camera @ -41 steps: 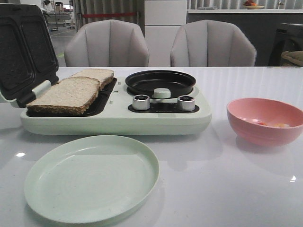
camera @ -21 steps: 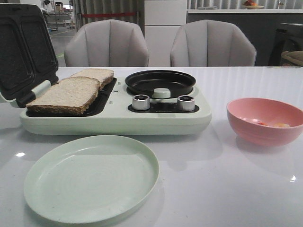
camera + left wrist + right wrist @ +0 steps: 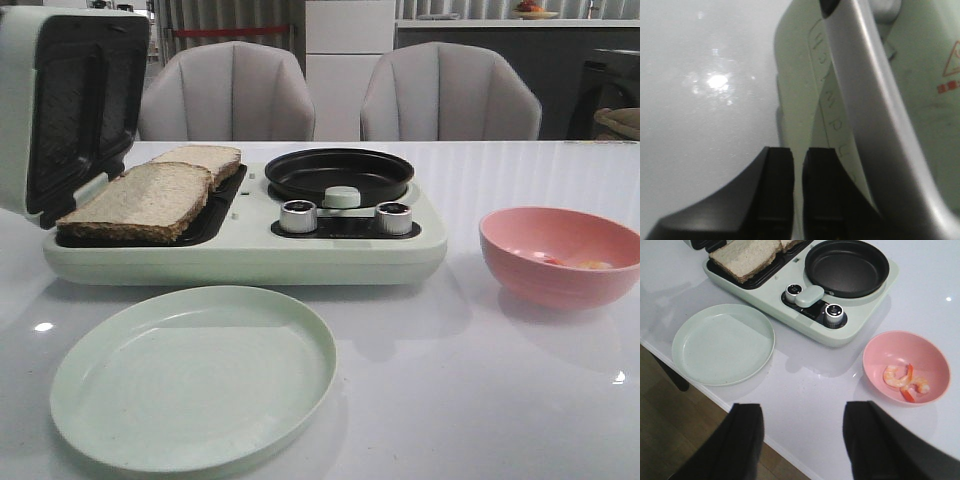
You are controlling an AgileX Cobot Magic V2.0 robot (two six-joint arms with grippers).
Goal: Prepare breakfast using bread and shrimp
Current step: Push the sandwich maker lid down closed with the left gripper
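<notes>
Shrimp [image 3: 905, 381] in pink bowl [image 3: 875, 352]; bread [image 3: 140, 200] in sandwich maker [image 3: 240, 255] — left fingers [image 3: 777, 185] narrow, right fingers [image 3: 745, 440] wide.

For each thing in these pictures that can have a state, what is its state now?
sandwich maker lid: raised, nearly upright
bread: two slices on the open grill plate
frying pan: empty
green plate: empty
pink bowl: holds shrimp
left gripper: jaws nearly shut, beside the lid's handle
right gripper: open, holding nothing
</notes>
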